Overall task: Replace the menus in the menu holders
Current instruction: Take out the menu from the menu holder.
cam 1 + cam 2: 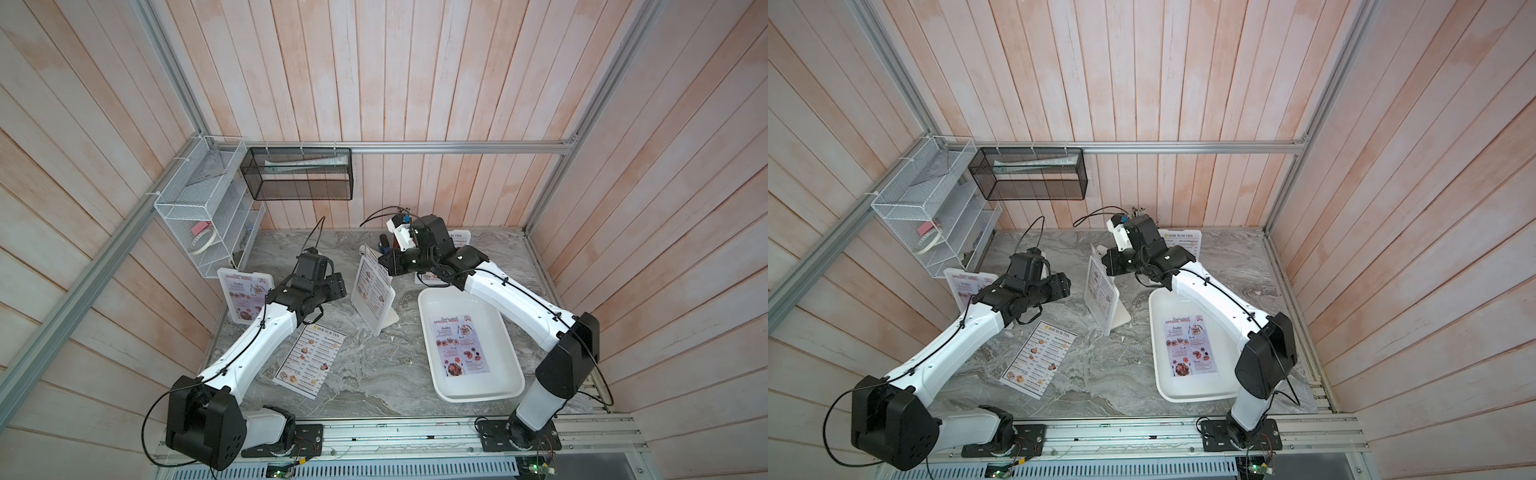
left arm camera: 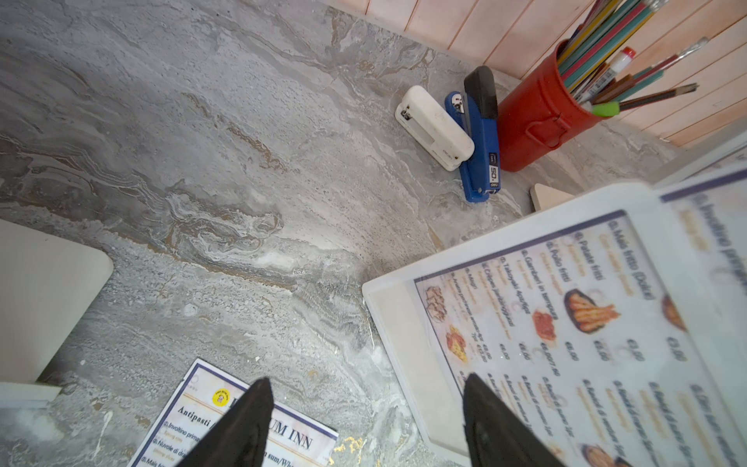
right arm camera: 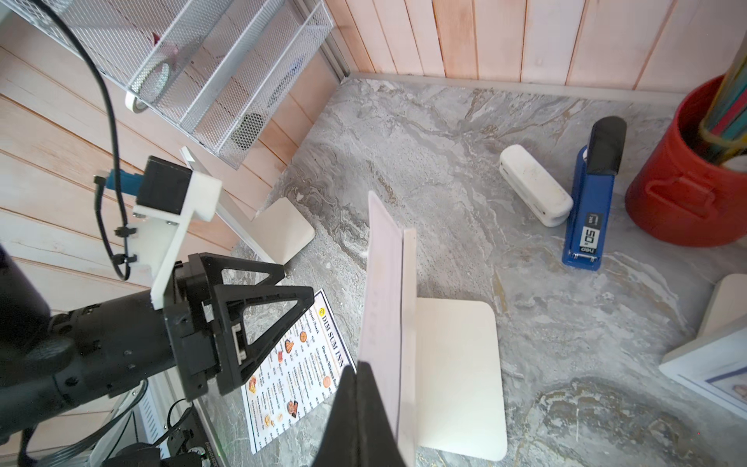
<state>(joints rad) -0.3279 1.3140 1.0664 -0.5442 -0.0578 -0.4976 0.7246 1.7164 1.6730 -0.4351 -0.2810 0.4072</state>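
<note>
On table point(image 1: 374, 374): three menu holders point(image 1: 245, 297) point(image 1: 372, 291) point(image 1: 461, 237), two loose menus point(image 1: 309, 359) point(image 1: 461, 347) (one in tray point(image 1: 473, 388)); right gripper point(image 3: 361, 376) pinching menu point(image 3: 382, 283), left gripper point(image 2: 368, 380) released.

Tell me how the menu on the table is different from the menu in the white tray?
The table menu is white, headed DIM SUM INN with a yellow logo; the tray menu is pinkish, headed SPECIAL MENU in red. The table menu lies on the bare table; the tray menu lies inside the white tray. Both lie flat and show food photos.
</note>
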